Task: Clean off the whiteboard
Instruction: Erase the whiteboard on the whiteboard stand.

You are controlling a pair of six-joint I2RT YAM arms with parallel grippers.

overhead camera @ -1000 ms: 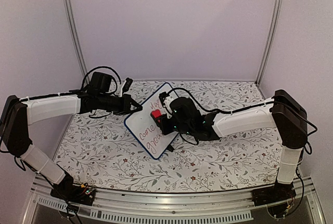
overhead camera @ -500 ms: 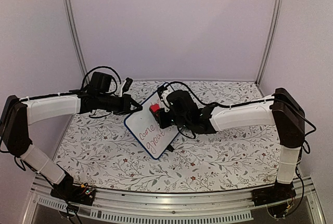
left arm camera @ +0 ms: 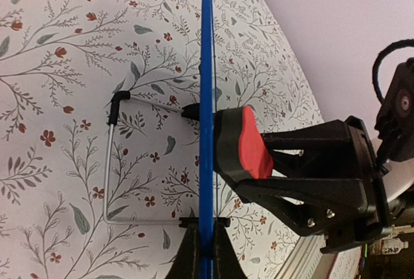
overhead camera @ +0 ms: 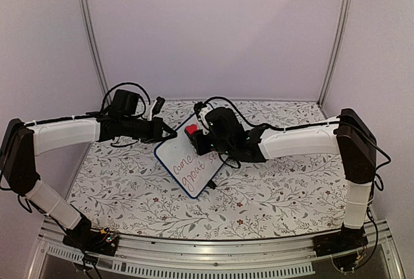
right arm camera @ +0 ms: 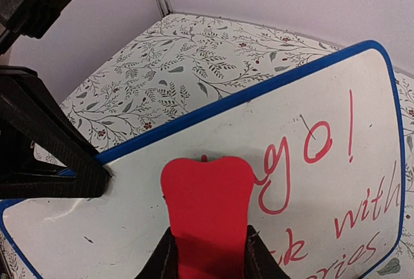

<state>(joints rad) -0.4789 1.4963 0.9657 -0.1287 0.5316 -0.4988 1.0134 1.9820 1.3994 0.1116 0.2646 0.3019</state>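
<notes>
The whiteboard (overhead camera: 187, 159), white with a dark-blue rim and red handwriting, stands tilted at the table's middle. My left gripper (overhead camera: 169, 134) is shut on its upper left rim; in the left wrist view the rim (left arm camera: 206, 98) runs edge-on between the jaws of my left gripper (left arm camera: 206, 243). My right gripper (overhead camera: 194, 138) is shut on a red eraser (overhead camera: 191, 129) pressed on the board's top part. In the right wrist view my right gripper (right arm camera: 208, 259) holds the eraser (right arm camera: 207, 208) flat on the whiteboard (right arm camera: 310, 182), left of the red writing (right arm camera: 304, 156).
The floral tablecloth (overhead camera: 272, 188) covers the table. A wire stand (left arm camera: 113, 162) sits behind the board. Purple walls and metal posts (overhead camera: 90, 39) close the back and sides.
My right gripper has moved the eraser up across the board's top part. The left arm and the board have not moved.
</notes>
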